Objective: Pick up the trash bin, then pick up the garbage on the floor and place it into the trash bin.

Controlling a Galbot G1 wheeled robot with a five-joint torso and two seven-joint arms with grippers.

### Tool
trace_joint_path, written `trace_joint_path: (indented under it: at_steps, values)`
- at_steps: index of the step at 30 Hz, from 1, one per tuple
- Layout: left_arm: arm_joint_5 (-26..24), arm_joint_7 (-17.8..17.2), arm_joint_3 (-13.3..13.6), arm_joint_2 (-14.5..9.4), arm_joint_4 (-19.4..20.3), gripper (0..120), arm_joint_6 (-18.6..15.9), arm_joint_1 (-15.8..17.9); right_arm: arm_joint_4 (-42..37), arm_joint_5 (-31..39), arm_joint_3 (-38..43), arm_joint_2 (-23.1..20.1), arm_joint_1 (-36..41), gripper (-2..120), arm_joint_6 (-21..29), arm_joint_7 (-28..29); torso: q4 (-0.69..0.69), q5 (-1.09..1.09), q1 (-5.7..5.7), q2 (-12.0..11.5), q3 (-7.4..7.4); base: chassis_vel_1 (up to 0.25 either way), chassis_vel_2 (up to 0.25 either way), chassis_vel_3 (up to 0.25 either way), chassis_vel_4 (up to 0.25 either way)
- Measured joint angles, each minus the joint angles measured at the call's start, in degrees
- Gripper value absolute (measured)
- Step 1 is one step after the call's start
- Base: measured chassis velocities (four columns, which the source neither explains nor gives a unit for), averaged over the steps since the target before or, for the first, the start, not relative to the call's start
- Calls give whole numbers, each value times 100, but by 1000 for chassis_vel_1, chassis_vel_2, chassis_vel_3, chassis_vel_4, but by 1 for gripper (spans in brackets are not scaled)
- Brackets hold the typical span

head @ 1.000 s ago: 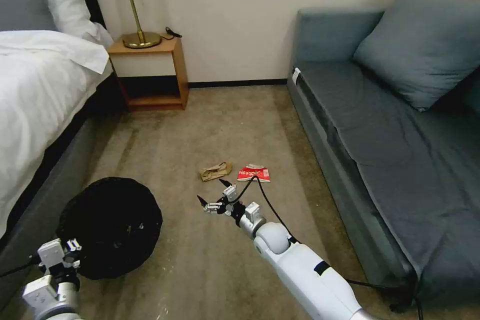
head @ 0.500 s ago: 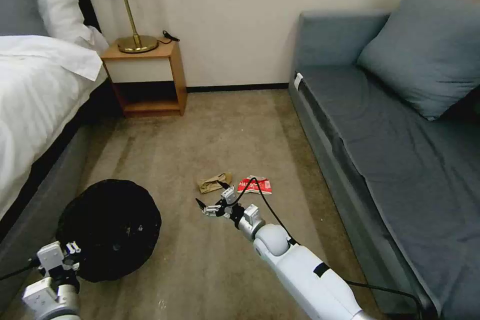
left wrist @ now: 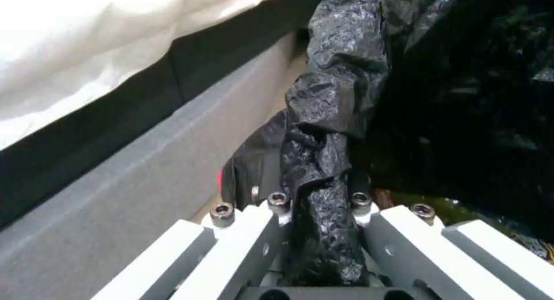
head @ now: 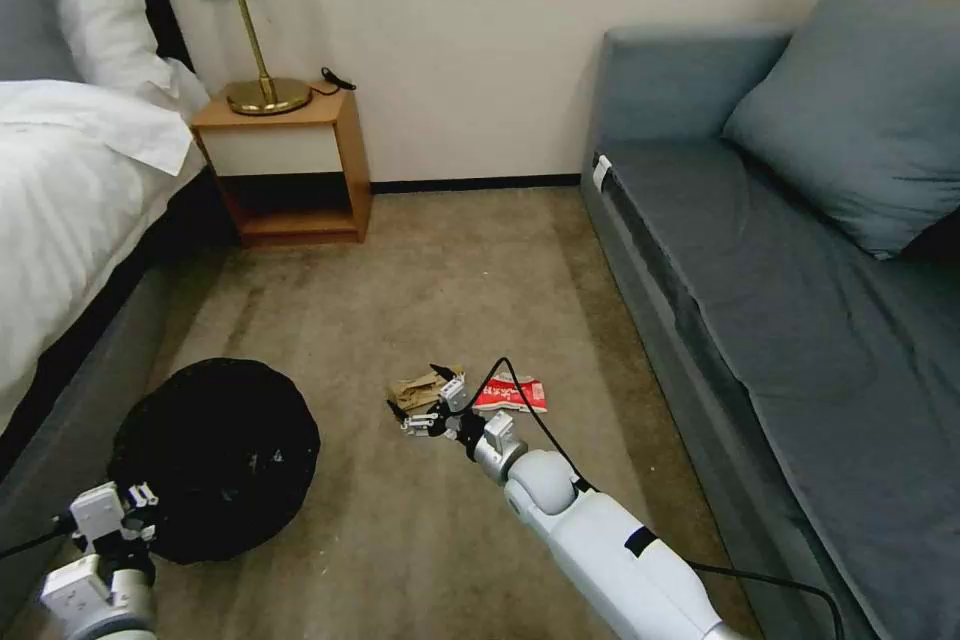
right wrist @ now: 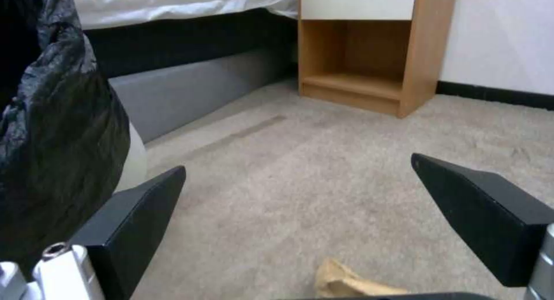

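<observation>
The trash bin [head: 215, 455], lined with a black bag, is low at the left beside the bed. My left gripper [head: 143, 498] is shut on its near rim; the left wrist view shows the crumpled bag [left wrist: 323, 170] pinched in that gripper [left wrist: 320, 207]. A tan paper wad [head: 404, 387] and a red-white packet [head: 513, 395] lie on the carpet. My right gripper [head: 415, 389] is open just over the wad. In the right wrist view the wad [right wrist: 346, 283] lies just below that open gripper [right wrist: 297, 163], with the bin [right wrist: 52, 140] to one side.
A white-sheeted bed [head: 70, 210] runs along the left. A wooden nightstand [head: 290, 160] with a brass lamp [head: 262, 70] stands at the back wall. A grey-blue sofa [head: 780, 270] lines the right. A black cable [head: 530, 420] trails along my right arm.
I have rolled forward and my right gripper is now over the paper wad, still open. The head camera has shifted, so the whole scene sits lower. The left gripper still holds the bin.
</observation>
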State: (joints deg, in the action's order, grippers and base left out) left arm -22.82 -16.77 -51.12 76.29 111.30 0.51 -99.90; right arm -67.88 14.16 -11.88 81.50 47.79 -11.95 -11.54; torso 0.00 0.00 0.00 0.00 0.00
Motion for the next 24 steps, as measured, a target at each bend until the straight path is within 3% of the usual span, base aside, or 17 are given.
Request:
trace_joint_path:
  at_steps: [24]
  values:
    - [-47, -2, -13, -26, 3, 3, -7, 4, 195, -257, -35, 20, -82, 100, -11, -210, 0, 0, 0, 0, 0, -104, 106, 109, -104]
